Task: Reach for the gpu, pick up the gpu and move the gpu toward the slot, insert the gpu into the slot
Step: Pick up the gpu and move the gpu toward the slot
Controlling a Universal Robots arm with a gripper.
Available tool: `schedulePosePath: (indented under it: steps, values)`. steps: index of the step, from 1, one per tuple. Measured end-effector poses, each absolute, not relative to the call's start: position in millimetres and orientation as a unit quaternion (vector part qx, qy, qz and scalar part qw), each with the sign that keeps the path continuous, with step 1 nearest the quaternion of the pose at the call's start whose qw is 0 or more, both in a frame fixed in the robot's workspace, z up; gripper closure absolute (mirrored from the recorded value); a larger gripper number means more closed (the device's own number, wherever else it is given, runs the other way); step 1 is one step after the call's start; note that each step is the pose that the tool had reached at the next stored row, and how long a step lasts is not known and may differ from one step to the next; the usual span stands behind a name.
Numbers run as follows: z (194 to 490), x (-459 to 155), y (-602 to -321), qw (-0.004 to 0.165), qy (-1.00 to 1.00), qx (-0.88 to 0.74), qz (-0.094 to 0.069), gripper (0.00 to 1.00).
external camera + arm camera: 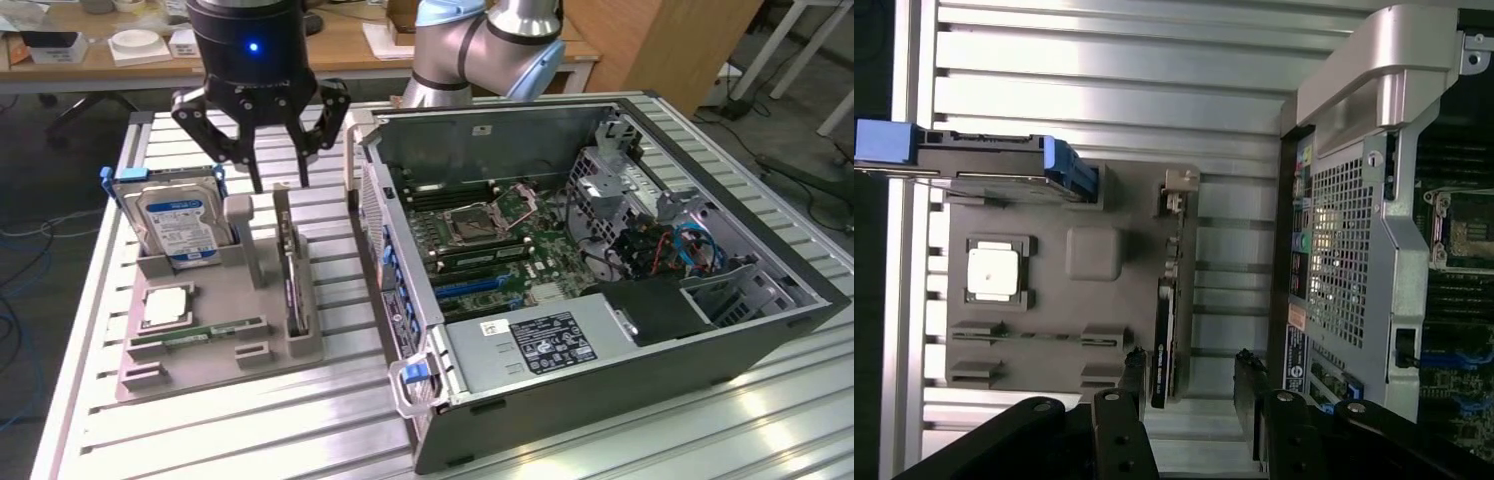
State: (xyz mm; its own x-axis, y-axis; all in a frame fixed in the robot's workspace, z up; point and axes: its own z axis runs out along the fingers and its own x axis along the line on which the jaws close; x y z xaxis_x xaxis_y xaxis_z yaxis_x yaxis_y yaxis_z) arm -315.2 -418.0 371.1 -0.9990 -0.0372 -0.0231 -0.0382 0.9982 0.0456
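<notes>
Fingers [311, 148] point straight down, spread apart, above the upright gpu [290, 265].

honestly nothing here reads as actual words or numbers. the drive [163, 190] has a blue and white label [180, 225] on its face, but the print is too small to make out. the power supply [474, 365] in the case [747, 340] carries a big black label [545, 342] packed with white print and little marks, unreadable too, with a small white sticker [491, 326] just beside it. in the wrist view the back panel [1344, 250] has a narrow sticker [1295, 350] with dark print, can't read that either.
</notes>
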Motion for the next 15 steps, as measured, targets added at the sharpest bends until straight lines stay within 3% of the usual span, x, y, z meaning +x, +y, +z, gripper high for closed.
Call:
schedulePosePath:
  steps: [15]
  values:
    - [365.9, -315.2, -421.4, 0.011, 0.999, -0.026, 0.023, 0.52]
